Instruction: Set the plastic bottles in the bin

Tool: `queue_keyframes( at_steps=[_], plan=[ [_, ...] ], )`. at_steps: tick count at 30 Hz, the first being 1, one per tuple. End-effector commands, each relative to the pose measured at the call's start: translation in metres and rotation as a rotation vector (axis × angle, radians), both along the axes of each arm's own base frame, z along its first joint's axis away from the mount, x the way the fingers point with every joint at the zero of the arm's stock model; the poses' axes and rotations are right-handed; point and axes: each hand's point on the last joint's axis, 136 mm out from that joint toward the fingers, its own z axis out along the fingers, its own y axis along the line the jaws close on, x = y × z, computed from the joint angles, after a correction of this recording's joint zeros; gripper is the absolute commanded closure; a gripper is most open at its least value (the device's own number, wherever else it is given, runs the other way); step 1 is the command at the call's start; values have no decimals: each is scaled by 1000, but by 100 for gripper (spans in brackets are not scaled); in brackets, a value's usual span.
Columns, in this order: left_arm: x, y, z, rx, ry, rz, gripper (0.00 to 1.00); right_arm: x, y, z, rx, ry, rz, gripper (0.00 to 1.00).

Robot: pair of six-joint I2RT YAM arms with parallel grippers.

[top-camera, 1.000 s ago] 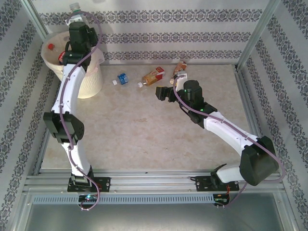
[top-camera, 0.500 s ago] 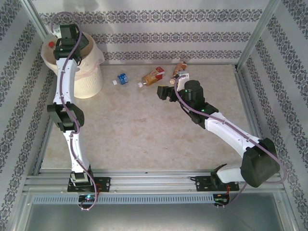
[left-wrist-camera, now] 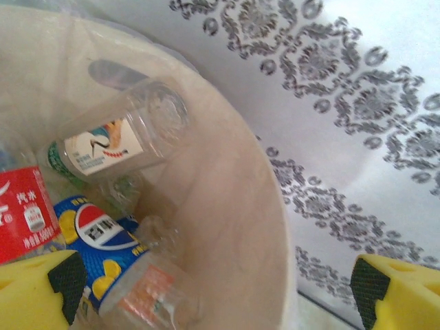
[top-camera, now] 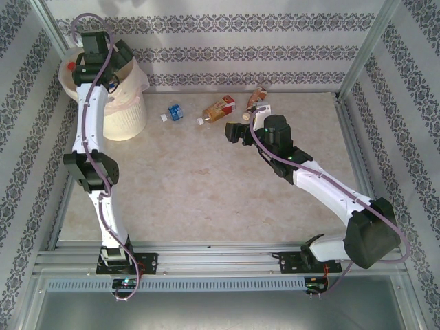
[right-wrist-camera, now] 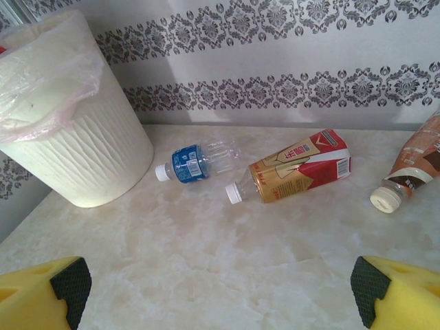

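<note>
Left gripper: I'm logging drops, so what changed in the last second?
The left gripper opened over the bin and let its bottle go, the arm shifting slightly left. The right gripper stayed open, and the three table bottles stayed put.

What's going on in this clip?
It's a bottle clean-up, partly done. Several plastic bottles already lie inside the bin, and the left gripper hangs open and empty over its mouth. The right gripper, also open and empty, hovers above the table, facing three not yet binned: a blue-labelled bottle, a red-and-gold bottle and a brown bottle, all on their sides near the back wall.
</note>
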Motion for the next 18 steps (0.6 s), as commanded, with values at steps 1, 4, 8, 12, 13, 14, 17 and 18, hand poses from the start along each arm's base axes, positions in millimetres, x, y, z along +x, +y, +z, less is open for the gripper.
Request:
queue_keyframes(
  at_steps=[1,4,8,12,13,14,17,18],
  plan=[
    [-10,-31,29,-6,-68,-88,0,-1,-3,0,3,-3,-21,2],
    [-14,-57,30,-6,-71,-153,0,-1,-5,0,17,1,-26,2],
    [-20,-103,28,53,-75,-266,0,2,-12,1,44,12,-52,2],
    [-26,-155,19,135,-111,-429,0,3,-22,3,76,16,-78,2],
    [-27,-164,15,149,-113,-464,0,4,-25,2,79,16,-85,2],
    [-28,-174,12,165,-111,-503,0,5,-29,2,83,15,-95,2],
    [-29,-194,-5,234,-72,-586,0,6,-40,2,93,17,-121,2],
    [-29,-199,-10,260,-59,-604,0,7,-43,2,96,18,-127,2]
  ],
)
